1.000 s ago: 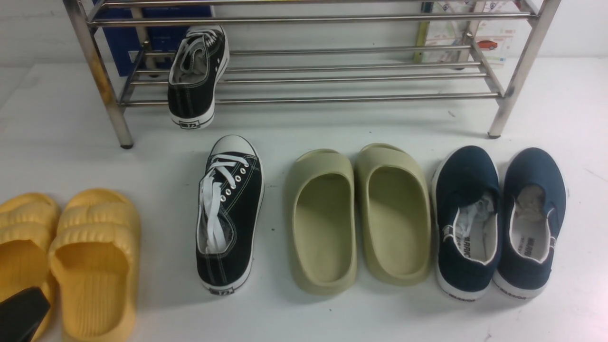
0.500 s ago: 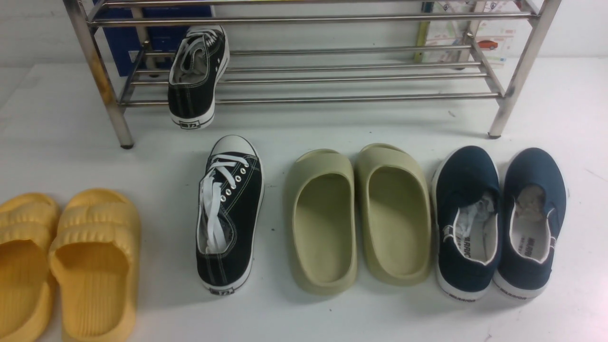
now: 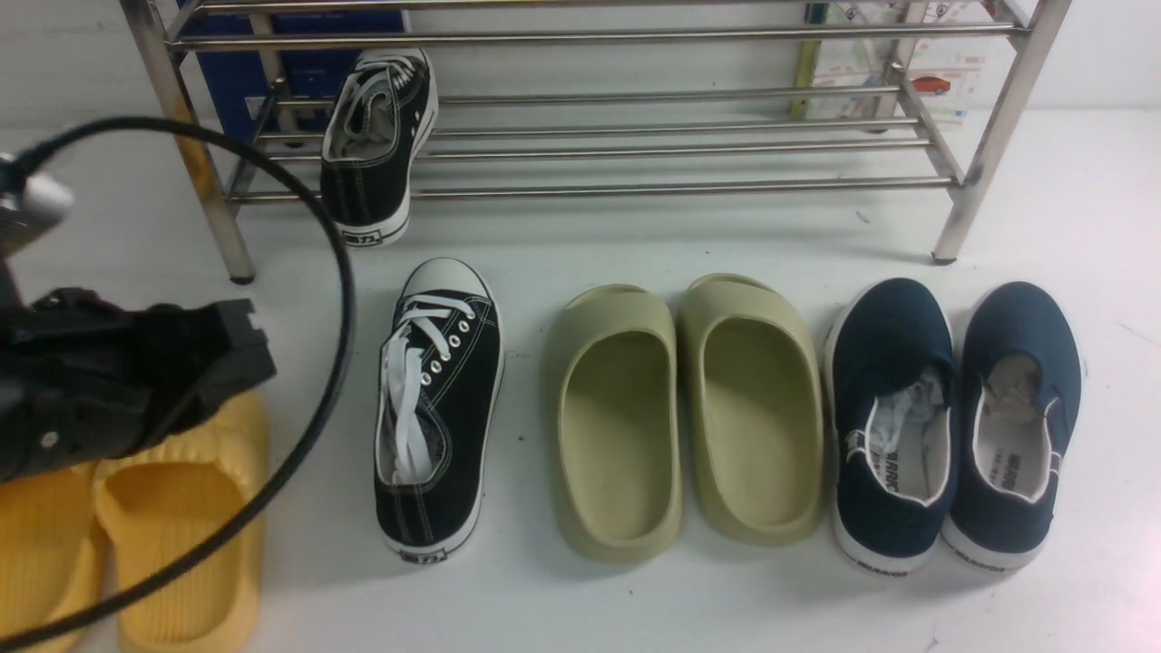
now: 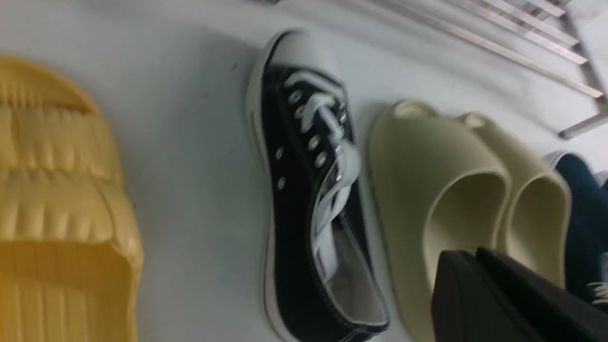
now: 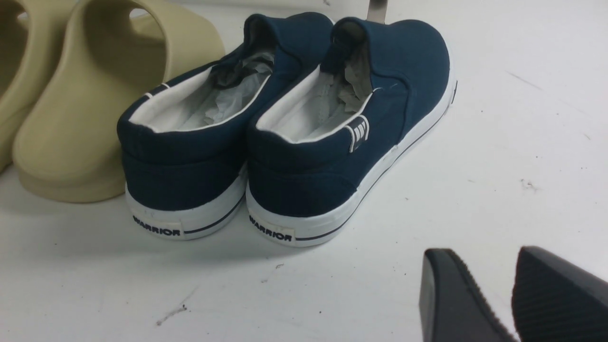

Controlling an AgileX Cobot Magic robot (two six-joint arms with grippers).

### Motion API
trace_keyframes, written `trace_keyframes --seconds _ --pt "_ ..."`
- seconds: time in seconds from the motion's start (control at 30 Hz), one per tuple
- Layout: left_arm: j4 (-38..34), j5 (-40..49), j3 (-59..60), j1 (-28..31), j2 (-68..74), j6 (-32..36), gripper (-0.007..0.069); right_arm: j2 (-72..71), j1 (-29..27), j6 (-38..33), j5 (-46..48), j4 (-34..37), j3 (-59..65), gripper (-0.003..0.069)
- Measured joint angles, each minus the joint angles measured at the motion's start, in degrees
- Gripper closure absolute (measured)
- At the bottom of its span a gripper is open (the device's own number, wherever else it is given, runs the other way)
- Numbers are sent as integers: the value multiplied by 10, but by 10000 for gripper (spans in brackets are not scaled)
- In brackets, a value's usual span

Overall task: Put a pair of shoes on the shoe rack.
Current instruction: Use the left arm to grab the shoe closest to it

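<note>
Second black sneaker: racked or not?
Not racked: sneaker lies in front of the shoe rack; its mate rests on the bars.

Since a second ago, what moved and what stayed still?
The left arm with its black cable swung in from the left, above the yellow slippers. Nothing was grabbed or let go. One black sneaker stayed on the shoe rack, the other sneaker on the floor; no other shoes moved.

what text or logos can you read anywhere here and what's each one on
"WARRIOR": heel patch, navy slip-on next to the beige slippers.
"WARRIOR": heel patch, other navy slip-on.
Unreadable: heel patches of the floor sneaker and the racked sneaker; navy insole prints; poster behind the shoe rack.
</note>
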Motion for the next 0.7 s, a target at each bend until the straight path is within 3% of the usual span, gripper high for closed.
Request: trace_keyframes --seconds 0.23,0.3,0.37,0.5,0.7 --pt "45 72 -93 -33 160 -20 412 0 0 0 0 0 0 420" --pt "123 87 -130 -70 219 -91 321 0 0 0 0 0 0 420" --pt "166 91 -144 -85 239 -128 279 0 0 0 0 0 0 420" --pt "308 112 -186 -110 311 -281 148 0 0 0 0 0 0 420" --pt "340 106 -197 -112 350 -304 117 0 0 0 0 0 0 420"
